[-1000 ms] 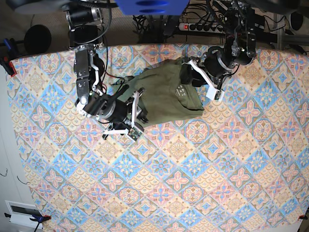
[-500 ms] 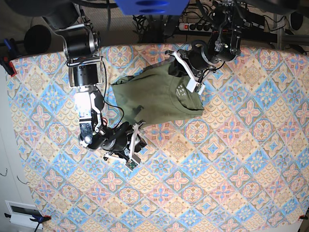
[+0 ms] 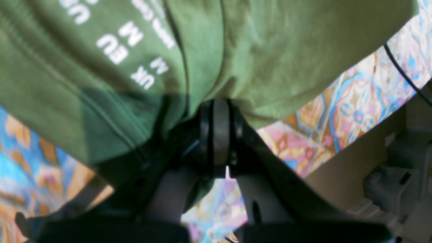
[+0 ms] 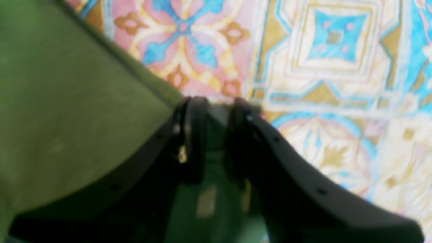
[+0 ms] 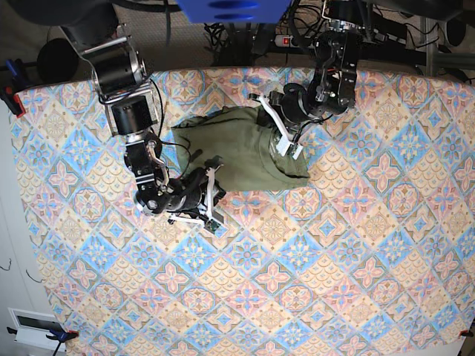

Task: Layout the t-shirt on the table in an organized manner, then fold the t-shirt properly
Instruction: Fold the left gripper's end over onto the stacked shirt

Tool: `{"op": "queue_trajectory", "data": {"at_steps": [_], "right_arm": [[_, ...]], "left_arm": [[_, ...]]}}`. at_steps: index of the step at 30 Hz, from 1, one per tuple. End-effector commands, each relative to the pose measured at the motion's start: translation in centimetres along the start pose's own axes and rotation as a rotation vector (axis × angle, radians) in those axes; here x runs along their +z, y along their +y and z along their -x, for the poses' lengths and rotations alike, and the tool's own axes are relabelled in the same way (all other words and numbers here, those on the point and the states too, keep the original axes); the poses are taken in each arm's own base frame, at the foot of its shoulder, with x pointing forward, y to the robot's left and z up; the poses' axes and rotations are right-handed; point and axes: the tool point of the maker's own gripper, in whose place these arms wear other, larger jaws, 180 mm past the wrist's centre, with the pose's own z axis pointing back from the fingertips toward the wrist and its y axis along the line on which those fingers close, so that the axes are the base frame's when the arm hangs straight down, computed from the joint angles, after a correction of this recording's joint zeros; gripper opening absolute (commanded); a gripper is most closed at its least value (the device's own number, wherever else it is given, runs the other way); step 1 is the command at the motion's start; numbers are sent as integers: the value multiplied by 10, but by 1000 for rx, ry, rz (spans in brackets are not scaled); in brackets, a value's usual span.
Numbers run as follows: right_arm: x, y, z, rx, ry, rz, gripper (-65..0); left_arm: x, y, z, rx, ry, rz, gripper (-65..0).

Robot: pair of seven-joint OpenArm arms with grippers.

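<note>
The olive-green t-shirt (image 5: 237, 148) lies bunched on the far middle of the table (image 5: 334, 259). My left gripper (image 5: 287, 144) sits at the shirt's right side by the neck. In the left wrist view the left gripper (image 3: 216, 108) has its pads pressed together, with t-shirt (image 3: 270, 50) folds gathered at the tips and pale size print nearby. My right gripper (image 5: 214, 199) is at the shirt's lower left edge. In the right wrist view the right gripper (image 4: 212, 104) has green t-shirt (image 4: 67, 101) cloth caught between its narrowly parted jaws above the table (image 4: 320, 50).
A power strip and cables (image 5: 304, 41) run behind the table's far edge. A red-and-black clamp (image 5: 11, 74) grips the left edge and a white box (image 5: 33, 326) stands off the near left corner. A thin black cable (image 3: 405, 77) crosses the table (image 3: 354, 108).
My left gripper slid left and down onto the shirt's neck area and closed. The right arm swung toward me, then came back down to the shirt's lower edge. The shirt is more bunched.
</note>
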Motion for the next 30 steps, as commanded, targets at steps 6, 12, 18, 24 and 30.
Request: {"op": "queue_trajectory", "data": {"at_steps": [6,12,18,24,30], "right_arm": [[36,-15,60,86,152,107,-520],[68,-17,98,96,205,171,-520],[106,-8,116,46,174,253,-520],[144,-4,114,41,122,346,-520],[167,1,136,-8,132,394,-540]], "left_arm": [[4,6,-41,-57,-78,-31,-650],[-9,15,-59,-168,-35,-54,-650],[-25,19,-82,-162,-30,-50,-650],[-40,-1,-114,-146,-74,-10,-650],[-50,-16,-133,-127,-135,26,-650]]}}
